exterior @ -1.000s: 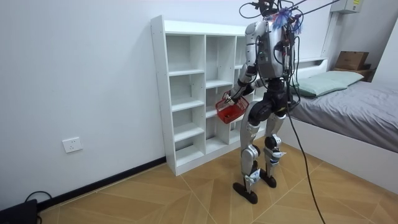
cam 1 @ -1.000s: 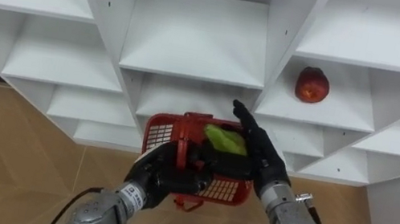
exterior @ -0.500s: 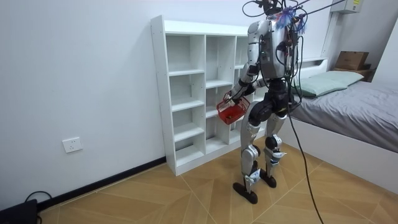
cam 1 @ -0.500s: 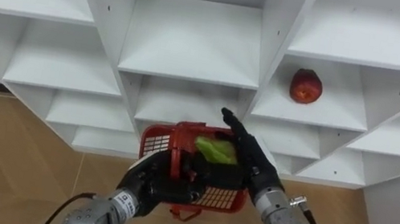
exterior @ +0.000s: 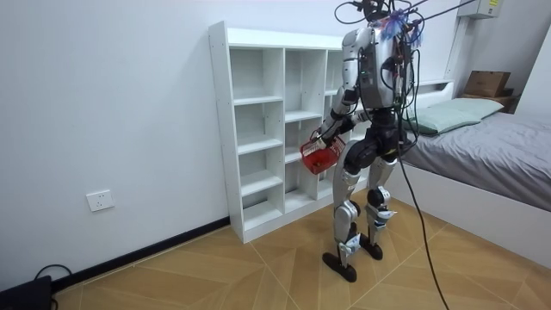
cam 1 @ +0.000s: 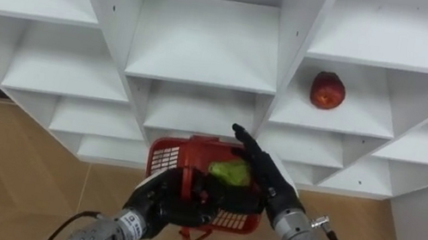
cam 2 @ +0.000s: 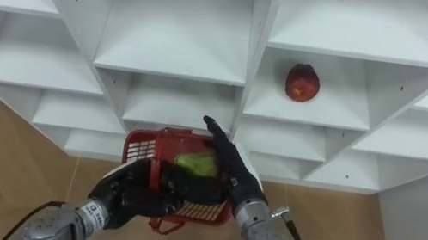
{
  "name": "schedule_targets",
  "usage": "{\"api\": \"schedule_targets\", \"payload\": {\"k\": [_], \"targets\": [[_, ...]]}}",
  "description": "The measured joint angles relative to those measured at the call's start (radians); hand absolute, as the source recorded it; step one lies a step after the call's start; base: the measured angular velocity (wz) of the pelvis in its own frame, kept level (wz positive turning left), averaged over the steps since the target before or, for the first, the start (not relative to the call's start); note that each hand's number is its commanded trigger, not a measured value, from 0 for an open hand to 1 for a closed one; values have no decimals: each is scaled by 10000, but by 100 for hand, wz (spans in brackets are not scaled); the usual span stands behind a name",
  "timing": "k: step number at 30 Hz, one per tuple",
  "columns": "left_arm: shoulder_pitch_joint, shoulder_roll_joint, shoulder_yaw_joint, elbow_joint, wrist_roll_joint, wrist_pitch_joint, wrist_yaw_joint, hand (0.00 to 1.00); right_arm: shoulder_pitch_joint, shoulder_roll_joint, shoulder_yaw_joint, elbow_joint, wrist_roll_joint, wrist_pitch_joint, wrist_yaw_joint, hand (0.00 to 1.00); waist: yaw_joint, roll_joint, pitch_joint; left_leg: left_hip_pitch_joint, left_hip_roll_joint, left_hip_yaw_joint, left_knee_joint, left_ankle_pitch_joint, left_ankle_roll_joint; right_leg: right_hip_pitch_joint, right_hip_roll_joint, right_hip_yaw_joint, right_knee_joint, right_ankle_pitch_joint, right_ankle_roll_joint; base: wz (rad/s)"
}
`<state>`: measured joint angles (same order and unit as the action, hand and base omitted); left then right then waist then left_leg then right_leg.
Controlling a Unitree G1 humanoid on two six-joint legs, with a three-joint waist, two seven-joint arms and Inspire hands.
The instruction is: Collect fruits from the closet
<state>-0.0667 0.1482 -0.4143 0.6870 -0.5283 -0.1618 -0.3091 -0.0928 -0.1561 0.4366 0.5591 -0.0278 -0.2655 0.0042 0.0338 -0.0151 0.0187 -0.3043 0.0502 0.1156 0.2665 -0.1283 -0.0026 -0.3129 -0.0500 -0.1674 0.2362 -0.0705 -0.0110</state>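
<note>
Seemingly one apple (cam 1: 328, 90); left robot hand (cam 1: 167, 206) clasps one basket (cam 1: 165, 158); right robot hand (cam 1: 263, 168) flat.

There is 1 white wooden shelf closet (exterior: 258, 129), 1 red plastic mesh basket (cam 1: 166, 157) and 1 grey-covered bed (exterior: 491, 146). Fruits number 2: 1 round red apple (cam 1: 328, 90) and 1 green fruit (cam 1: 229, 173). The left hand (cam 1: 165, 202) and the right hand (cam 1: 266, 174) make 2 black hands.
</note>
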Motion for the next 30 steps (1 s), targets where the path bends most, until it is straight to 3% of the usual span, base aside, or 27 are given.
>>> {"api": "schedule_targets", "payload": {"k": [8,19,30], "targets": [[253,258,-35,2,210,0,138,100,363,-51,177,-243,-318,66,102,0,-32,-42,-22,170,-9,142,-211,14,-10,-7,-7,37,4,-1,1,-5],[377,329,129,9,540,0,450,100,736,-94,128,-885,-334,269,443,0,-24,-369,-81,218,-10,198,-288,17,-13,-11,-8,48,-18,-2,2,-1],[356,380,377,765,1090,-15,1037,100,1026,-398,328,-1092,-333,274,718,0,-16,-365,-53,192,-8,195,-276,14,-16,-13,-4,34,-20,-7,6,0]]}}
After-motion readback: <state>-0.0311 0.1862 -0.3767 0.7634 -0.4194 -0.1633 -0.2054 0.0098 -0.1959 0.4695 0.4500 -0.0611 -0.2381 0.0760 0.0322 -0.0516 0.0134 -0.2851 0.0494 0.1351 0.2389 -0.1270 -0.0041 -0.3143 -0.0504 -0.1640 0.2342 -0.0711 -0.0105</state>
